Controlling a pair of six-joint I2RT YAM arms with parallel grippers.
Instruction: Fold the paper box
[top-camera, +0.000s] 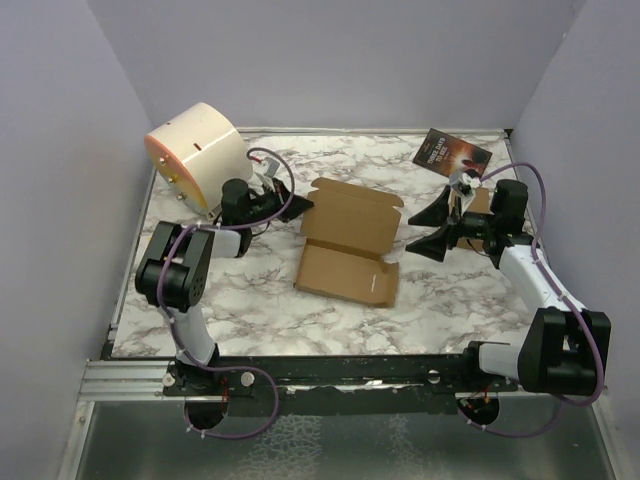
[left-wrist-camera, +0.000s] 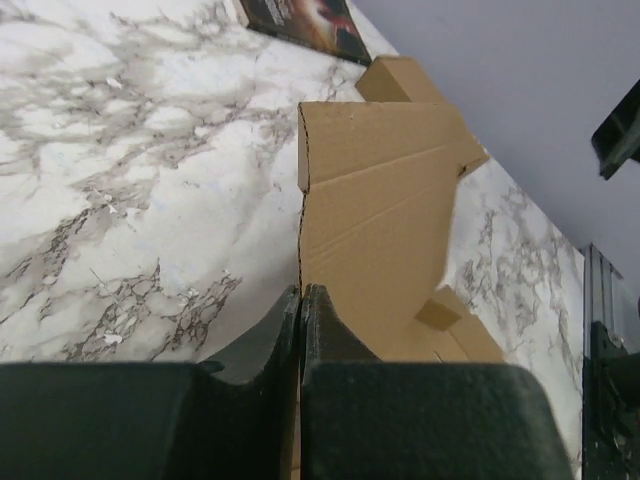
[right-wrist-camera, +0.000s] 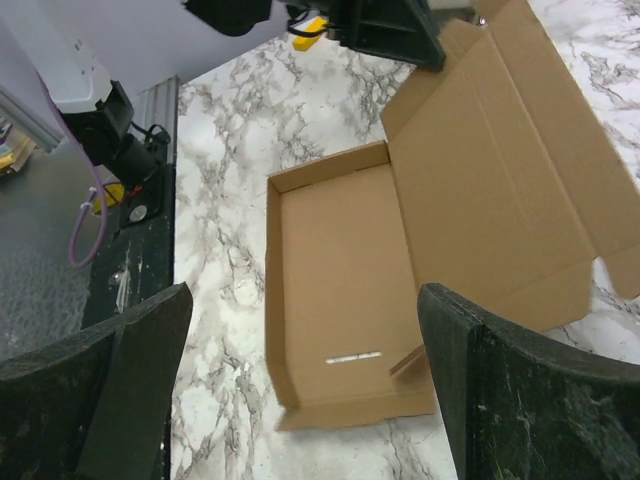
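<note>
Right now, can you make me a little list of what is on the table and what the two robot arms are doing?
table: white and grey marble top
paper box: middle of the table, open, not yet folded shut
left gripper: jaws shut on the paper box's left edge
right gripper: jaws wide open, at the paper box's right side, holding nothing
booklet: dark, far right corner
small brown box: near the booklet
round drum: cream, far left, lying on its side

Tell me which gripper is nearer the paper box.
Left. The left gripper is shut on the left flap edge of the paper box; the right gripper hangs open off its right side, not touching.
</note>
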